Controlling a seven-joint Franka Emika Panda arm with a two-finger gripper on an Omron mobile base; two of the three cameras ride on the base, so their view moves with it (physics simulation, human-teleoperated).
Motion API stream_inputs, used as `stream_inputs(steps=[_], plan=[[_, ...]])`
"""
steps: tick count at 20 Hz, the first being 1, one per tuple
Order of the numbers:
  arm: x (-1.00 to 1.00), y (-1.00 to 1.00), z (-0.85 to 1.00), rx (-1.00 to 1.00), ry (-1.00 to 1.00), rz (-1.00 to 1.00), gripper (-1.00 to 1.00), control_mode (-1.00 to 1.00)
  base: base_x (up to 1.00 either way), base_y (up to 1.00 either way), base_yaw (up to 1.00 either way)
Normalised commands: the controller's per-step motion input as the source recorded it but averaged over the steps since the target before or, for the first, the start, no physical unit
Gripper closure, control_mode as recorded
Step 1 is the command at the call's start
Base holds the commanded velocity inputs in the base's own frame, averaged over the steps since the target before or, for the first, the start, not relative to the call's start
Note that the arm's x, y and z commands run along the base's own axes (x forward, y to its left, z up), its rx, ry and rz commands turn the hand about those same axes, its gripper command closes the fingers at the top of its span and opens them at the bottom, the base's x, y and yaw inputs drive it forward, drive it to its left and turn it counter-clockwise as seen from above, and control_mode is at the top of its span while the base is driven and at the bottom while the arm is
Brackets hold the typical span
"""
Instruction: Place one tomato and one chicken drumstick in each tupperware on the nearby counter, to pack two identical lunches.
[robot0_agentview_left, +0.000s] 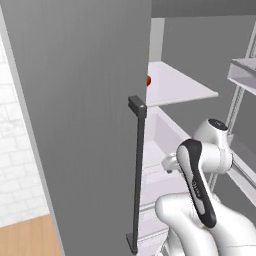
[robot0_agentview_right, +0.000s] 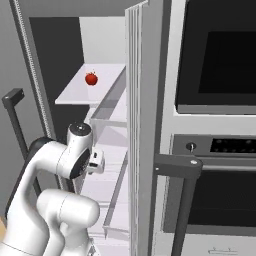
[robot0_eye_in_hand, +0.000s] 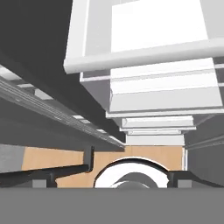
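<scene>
Right at the arm's end, the gripper (robot0_agentview_right: 100, 162) sat high up at the front of the open fridge, jaws spread wide apart with nothing between them, pointing down past the stacked white drawers (robot0_eye_in_hand: 153, 100) toward the wood floor (robot0_eye_in_hand: 144, 155). So yeah, the key thing: the tomato (robot0_agentview_right: 91, 78) was down below the gripper and further back, sitting on the white shelf (robot0_agentview_right: 75, 95), well apart from the hand. My guess is the arm would've had to reach deeper in to get at it. It's round, so no real long axis to line up with. From the left side the fridge door (robot0_agentview_left: 80, 125) hid nearly all of the tomato, just a red sliver at the edge. Couldn't make out any drumstick, tupperware or counter.
</scene>
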Motion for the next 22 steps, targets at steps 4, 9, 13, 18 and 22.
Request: stream_inputs(steps=[4, 9, 13, 18, 22], plan=[[0.31, 0.35, 0.96, 0.00, -0.24, -0.01, -1.00, -1.00, 0.00, 0.00, 0.00], [0.36, 0.35, 1.00, 0.00, -0.38, -0.10, -1.00, -1.00, 0.00, 0.00, 0.00], [0.46, 0.04, 1.00, 0.00, -0.30, -0.13, -1.00, -1.00, 0.00, 0.00, 0.00], [0.61, -0.13, 1.00, 0.00, -0.12, -0.07, -1.00, -1.00, 0.00, 0.00, 0.00], [0.85, -0.02, 0.89, 0.06, 0.04, 0.00, -1.00, -1.00, 0.00, 0.00, 0.00]])
